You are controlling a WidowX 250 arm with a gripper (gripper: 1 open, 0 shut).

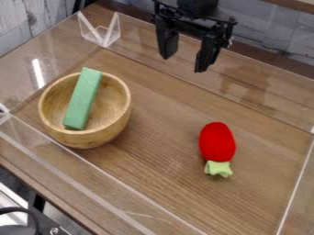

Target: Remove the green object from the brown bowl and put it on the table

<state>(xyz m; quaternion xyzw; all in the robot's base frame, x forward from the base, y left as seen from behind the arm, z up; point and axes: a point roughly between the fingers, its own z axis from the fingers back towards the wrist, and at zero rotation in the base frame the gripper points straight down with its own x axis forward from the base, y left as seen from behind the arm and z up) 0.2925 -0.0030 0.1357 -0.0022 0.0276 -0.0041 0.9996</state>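
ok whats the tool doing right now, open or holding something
Tool: open, holding nothing, up above the table, away from the green block in the wooden bowl.

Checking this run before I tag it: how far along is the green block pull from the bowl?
Done: nothing visible yet. The green object lies inside the brown bowl, leaning on its rim. In hand: nothing; the gripper hangs open and empty above the far side of the table, well right of the bowl. Left: reach the bowl, grasp the block, lift it out, set it on the table.
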